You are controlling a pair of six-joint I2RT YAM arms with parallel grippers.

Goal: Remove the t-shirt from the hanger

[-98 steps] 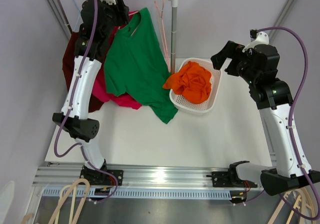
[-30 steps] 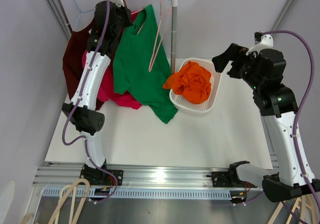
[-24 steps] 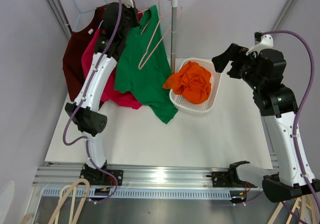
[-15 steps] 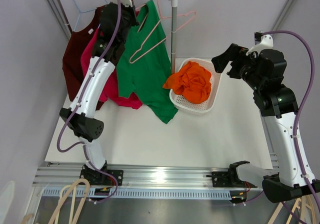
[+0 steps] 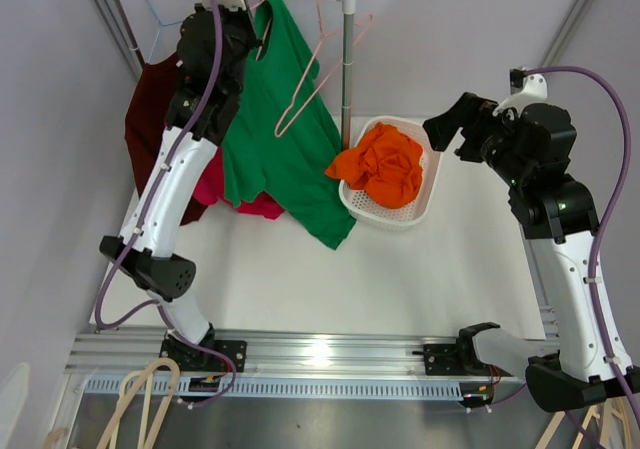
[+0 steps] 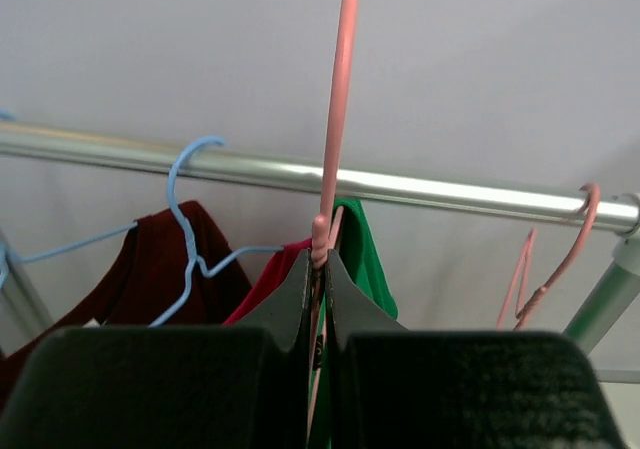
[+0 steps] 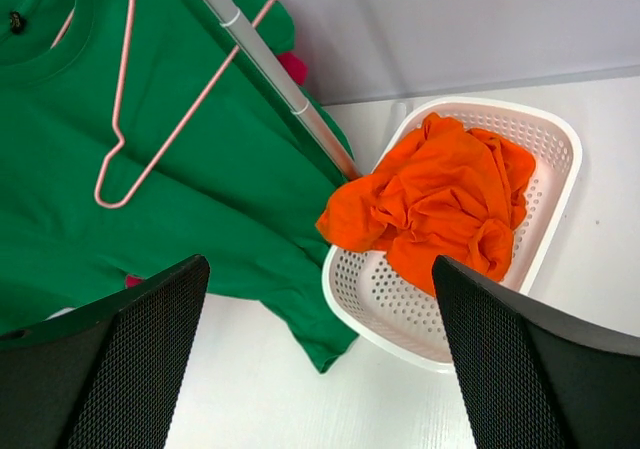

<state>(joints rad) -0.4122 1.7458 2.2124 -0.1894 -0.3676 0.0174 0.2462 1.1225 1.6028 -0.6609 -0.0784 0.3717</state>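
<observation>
The left claw is pinched fully closed on the neck of a thin pink wire hanger, just in front of the silver metal rail. The green cotton t-shirt drapes from that hanger, its lower corner reaching the white desk. The right claw gapes wide, holding nothing. The wire could twist in so narrow a pinch. A bare pink hanger lying across the shirt may snag it.
</observation>
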